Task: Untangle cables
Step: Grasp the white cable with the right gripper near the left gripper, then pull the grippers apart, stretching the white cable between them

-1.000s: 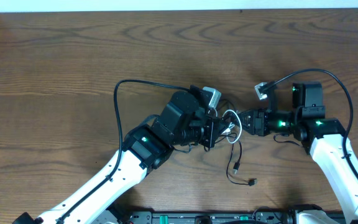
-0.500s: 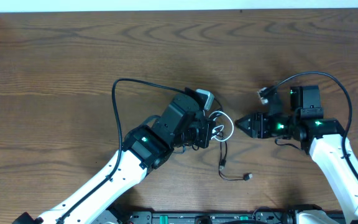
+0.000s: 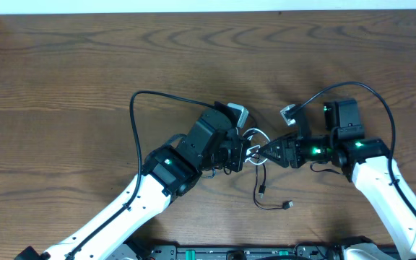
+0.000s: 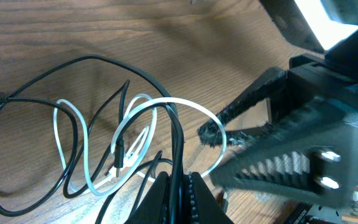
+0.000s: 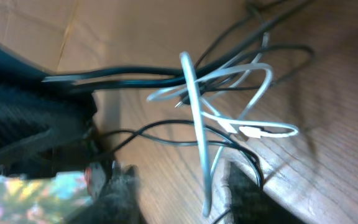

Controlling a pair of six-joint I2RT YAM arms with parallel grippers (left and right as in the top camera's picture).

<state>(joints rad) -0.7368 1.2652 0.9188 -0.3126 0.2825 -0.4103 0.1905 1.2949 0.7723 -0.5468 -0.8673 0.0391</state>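
A tangle of thin cables lies on the wooden table between my two arms: one white cable (image 3: pixel 257 133) looped through black cables (image 3: pixel 260 189), whose tail with small plugs trails toward the front. My left gripper (image 3: pixel 243 154) is shut on a black cable (image 4: pixel 178 163) at the tangle's left side; the white loops (image 4: pixel 132 118) hang just beyond its jaws. My right gripper (image 3: pixel 263 152) is open, tips at the tangle's right side. In the right wrist view its blurred fingers (image 5: pixel 182 196) straddle a white strand (image 5: pixel 199 134), with black strands (image 5: pixel 135 74) above.
Thicker black robot cables (image 3: pixel 370 90) arc over the left arm (image 3: pixel 137 108) and the right arm. The table's far edge (image 3: pixel 208 10) runs along the top. A loose black plug end (image 3: pixel 289 206) lies near the front.
My right gripper has moved left into the tangle, fingers open around the white strand. My left gripper pulled the tangle slightly left a second ago and has held still since.
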